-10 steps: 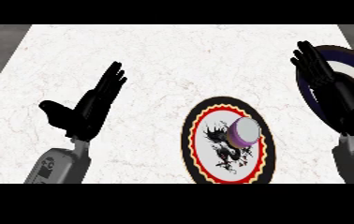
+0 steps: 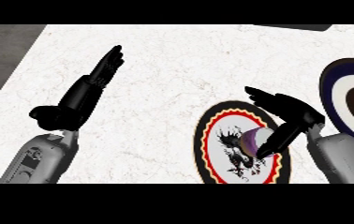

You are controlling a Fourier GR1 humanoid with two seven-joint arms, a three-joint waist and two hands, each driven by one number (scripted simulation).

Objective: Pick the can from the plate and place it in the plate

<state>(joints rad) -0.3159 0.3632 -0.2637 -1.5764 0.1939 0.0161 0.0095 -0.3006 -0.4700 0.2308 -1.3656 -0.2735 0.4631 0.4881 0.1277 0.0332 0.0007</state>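
Note:
A purple and white can [image 2: 252,140] stands on a plate with a red and black rim [image 2: 202,141] at the lower right of the head view. My right hand [image 2: 289,114] hangs over the plate's right side. Its fingers [image 2: 276,138] point up and left above the can, and its thumb points down and left against the can's right side without closing on it. A second plate [image 2: 337,94], dark blue with a white ring and a dark brown middle, lies at the right edge, partly cut off. My left hand [image 2: 81,102] rests open at the left, fingers up.
The counter top [image 2: 173,73] is white marble. Its left edge runs along a dark grey floor strip [image 2: 14,45] at the upper left. A dark object [image 2: 294,27] shows at the top right edge.
My right hand has moved down and left, from above the blue plate to the can's right side. The left hand has barely shifted.

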